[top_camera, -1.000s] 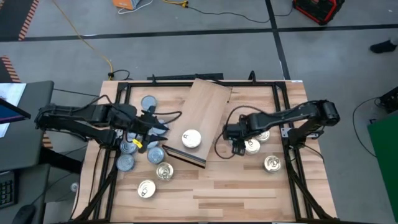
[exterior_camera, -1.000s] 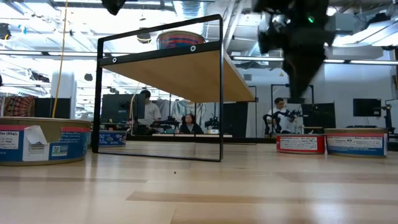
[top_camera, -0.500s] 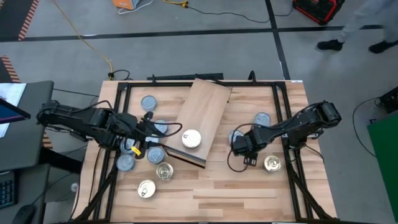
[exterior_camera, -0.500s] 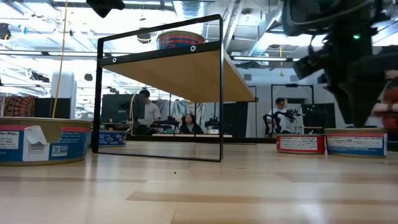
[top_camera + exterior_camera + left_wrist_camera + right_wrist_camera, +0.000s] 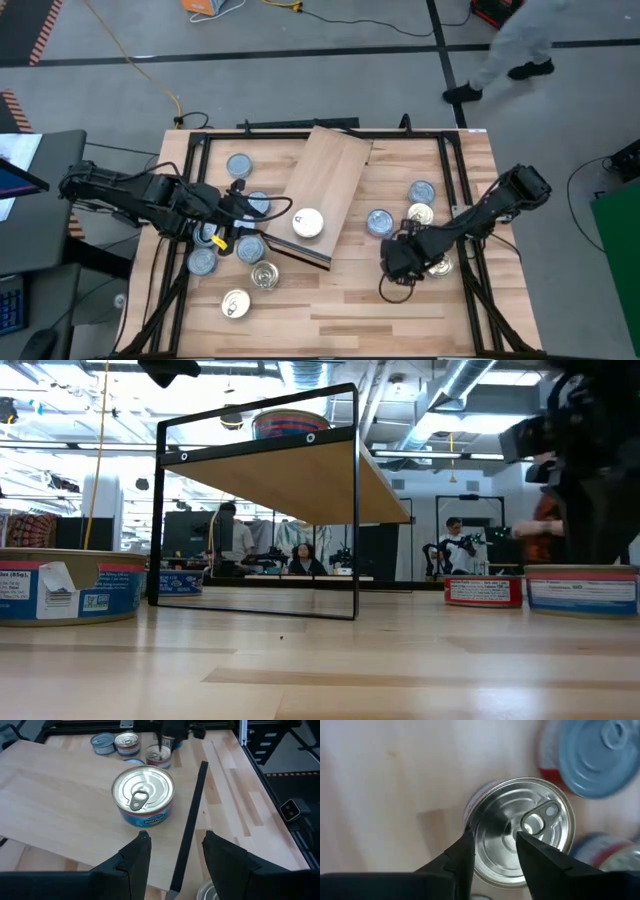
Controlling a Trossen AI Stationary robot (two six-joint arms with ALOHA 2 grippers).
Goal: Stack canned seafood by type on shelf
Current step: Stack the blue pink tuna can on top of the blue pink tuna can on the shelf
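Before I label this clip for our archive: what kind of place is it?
Probably a robotics lab or workshop: people at workstations behind the table, exposed ceiling ducts, and cables across a concrete floor.

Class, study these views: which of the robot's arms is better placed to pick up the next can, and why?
Probably the right. The right gripper hangs open directly over a pull-tab can. The left gripper is open at the shelf, facing the can already there.

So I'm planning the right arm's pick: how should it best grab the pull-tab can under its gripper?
Probably by the round side wall, from straight above. The can sits flat with its tab lid up, so the rim offers two opposite sides. The right gripper hovers over it, fingers open but narrower than the lid; they would need to widen. A blue-topped can crowds one side.
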